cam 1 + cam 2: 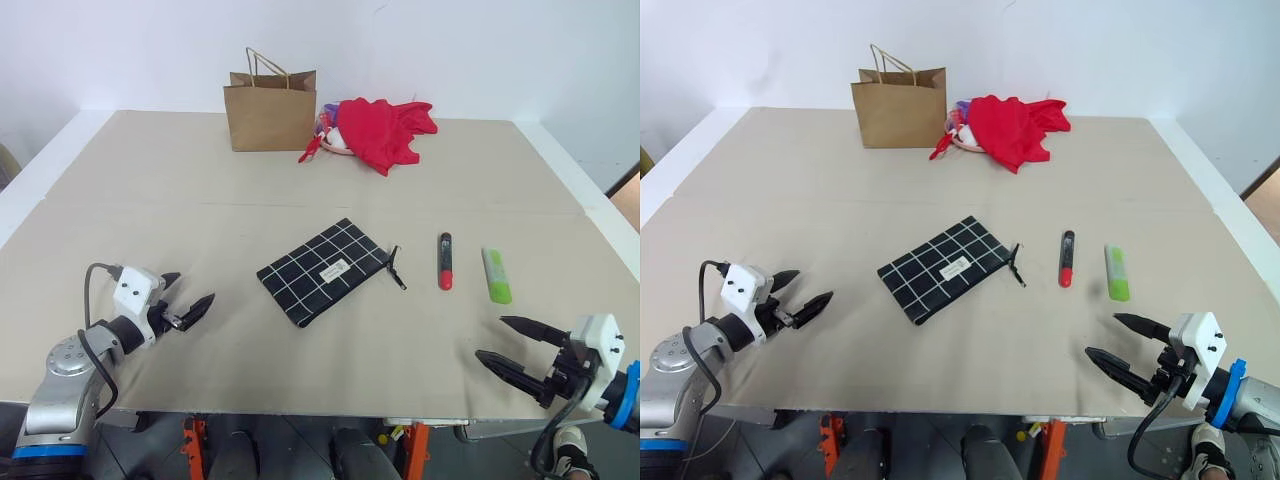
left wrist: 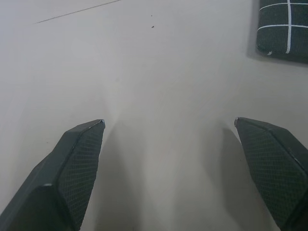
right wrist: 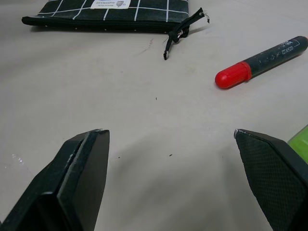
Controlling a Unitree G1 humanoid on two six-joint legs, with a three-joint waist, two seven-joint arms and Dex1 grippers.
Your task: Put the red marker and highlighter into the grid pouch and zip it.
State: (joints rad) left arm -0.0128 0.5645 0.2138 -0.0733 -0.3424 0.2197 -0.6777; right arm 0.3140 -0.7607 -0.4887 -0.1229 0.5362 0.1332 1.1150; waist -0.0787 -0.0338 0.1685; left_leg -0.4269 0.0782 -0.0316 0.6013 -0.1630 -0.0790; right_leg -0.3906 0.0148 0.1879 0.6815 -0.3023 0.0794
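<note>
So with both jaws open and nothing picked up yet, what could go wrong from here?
The red marker and highlighter lie close side by side; grabbing one may knock the other rolling. The grid pouch lies flat, so it may slide or stay shut during insertion. Its zipper pull is thin and easily missed.

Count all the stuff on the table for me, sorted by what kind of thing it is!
Pens: 2, the red marker and the highlighter
Pouches: 1, the grid pouch
Bags: 1, the brown paper bag
Cloths: 1, the red cloth
Baskets: 1, the basket of things under the red cloth
Total: 6
</note>
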